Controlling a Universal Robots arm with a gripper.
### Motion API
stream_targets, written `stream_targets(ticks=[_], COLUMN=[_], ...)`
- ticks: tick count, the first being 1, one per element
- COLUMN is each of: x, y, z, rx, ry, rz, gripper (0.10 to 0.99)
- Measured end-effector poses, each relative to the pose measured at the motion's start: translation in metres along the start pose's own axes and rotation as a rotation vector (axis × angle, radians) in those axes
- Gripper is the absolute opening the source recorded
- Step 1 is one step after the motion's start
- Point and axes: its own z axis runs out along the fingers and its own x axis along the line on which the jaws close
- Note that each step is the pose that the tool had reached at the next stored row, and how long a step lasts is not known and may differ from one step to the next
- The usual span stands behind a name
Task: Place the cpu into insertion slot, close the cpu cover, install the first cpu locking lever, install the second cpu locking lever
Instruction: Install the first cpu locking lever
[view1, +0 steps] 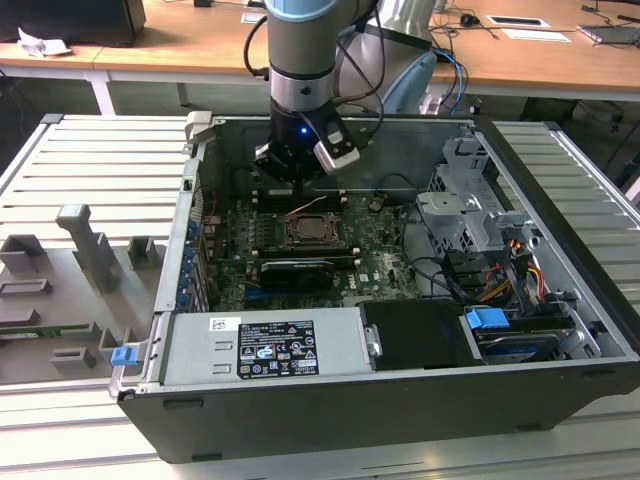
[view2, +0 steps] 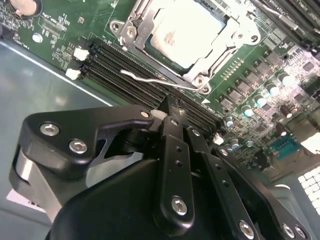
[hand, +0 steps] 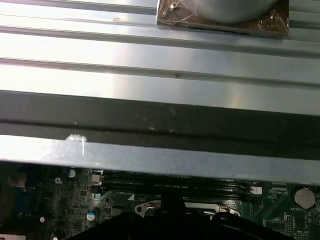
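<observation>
In the exterior view, the gripper (view1: 297, 190) was seen lowered into the open computer case (view1: 560, 400), just behind the insertion slot (view1: 314, 232) on the motherboard (view1: 375, 250). In the second wrist view, the cpu (view2: 184, 31) was found seated in the slot, with the cpu cover (view2: 220, 47) closed down around its pale face. A thin wire locking lever (view2: 165, 81) was seen sticking up at an angle from the socket's corner, out over the black memory slots (view2: 125, 75), with the fingertips just above it. The fingers (view2: 175, 145) were drawn together, and nothing was seen held between them. The metal table (view1: 90, 170) was ribbed, with grey fixtures (view1: 95, 250) on it.
</observation>
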Motion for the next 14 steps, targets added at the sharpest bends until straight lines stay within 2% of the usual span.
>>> stream_targets(ticks=[14], x=[-0.0025], y=[-0.0008], z=[0.0026], rx=[0.005], ry=[0.0004], rz=[0.000], gripper=[0.106])
